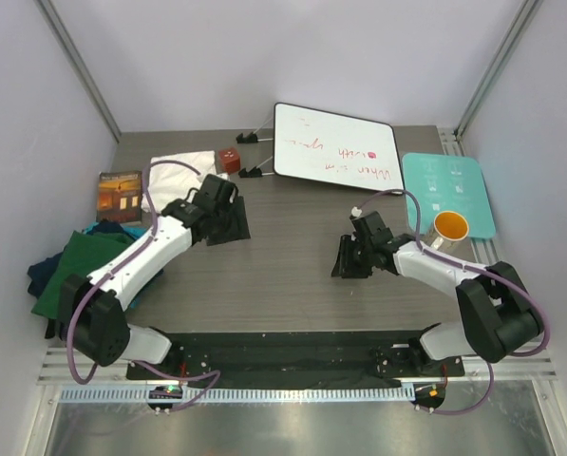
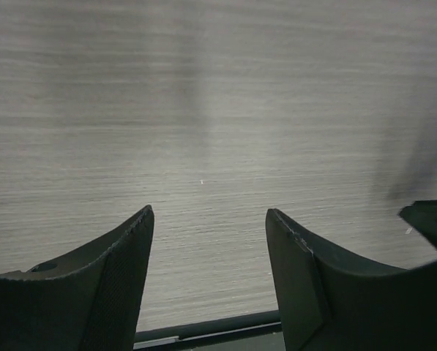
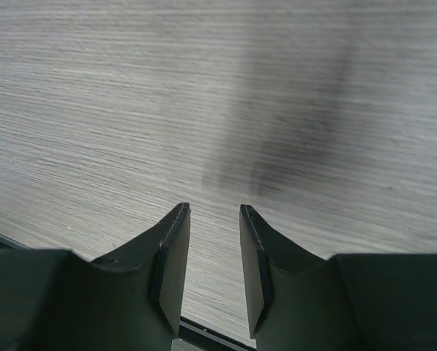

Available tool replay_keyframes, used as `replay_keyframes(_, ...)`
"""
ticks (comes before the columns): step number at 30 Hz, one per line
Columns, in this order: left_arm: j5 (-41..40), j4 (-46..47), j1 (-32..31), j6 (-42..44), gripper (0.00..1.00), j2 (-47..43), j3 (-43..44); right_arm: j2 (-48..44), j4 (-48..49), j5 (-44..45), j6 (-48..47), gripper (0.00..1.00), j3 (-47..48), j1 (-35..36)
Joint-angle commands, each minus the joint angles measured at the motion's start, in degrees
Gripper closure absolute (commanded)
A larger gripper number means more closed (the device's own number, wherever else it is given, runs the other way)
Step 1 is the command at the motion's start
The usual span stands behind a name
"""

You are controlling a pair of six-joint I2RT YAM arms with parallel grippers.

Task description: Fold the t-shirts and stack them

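Your left end effector [image 2: 209, 212] is wide open, right end effector [image 3: 214, 207] narrowly open, both empty over the desk [image 1: 292, 275]; green shirt [image 1: 84, 271] heaped on navy shirt [image 1: 38, 275] just arm-side of the book [image 1: 120, 195], white shirt [image 1: 180, 171] just beside it.

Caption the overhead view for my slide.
Left fingers and right fingers hover open over the table; green t-shirt and navy t-shirt heaped at its left edge, white t-shirt crumpled at the back.

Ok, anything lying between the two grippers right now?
Nothing: the top view shows only bare table between the left gripper and the right gripper.
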Motion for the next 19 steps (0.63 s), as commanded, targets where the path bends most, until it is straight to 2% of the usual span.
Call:
replay_keyframes(1, 0.29, 7.98, -2.18, -2.57, 0.36, -2.44, -5.56, -3.54, -0.06, 2.37, -0.59, 0.61, -1.08, -0.24)
replay_keyframes(12, -1.64, 8.78, -5.52, -2.4, 0.34, -1.13, -8.12, -4.07, 0.2, 2.55, -0.41, 0.61, -0.2, -0.24)
replay_keyframes(16, -1.73, 9.75, -5.78, -2.14, 0.4, -0.6, -7.95, -3.46, 0.46, 2.37, -0.33, 0.61, -0.2, -0.24)
replay_keyframes(19, -1.73, 10.37, -5.87, -2.4, 0.38, -0.6, -8.04, -3.45, 0.46, 2.19, -0.5, 0.61, -0.11, -0.24)
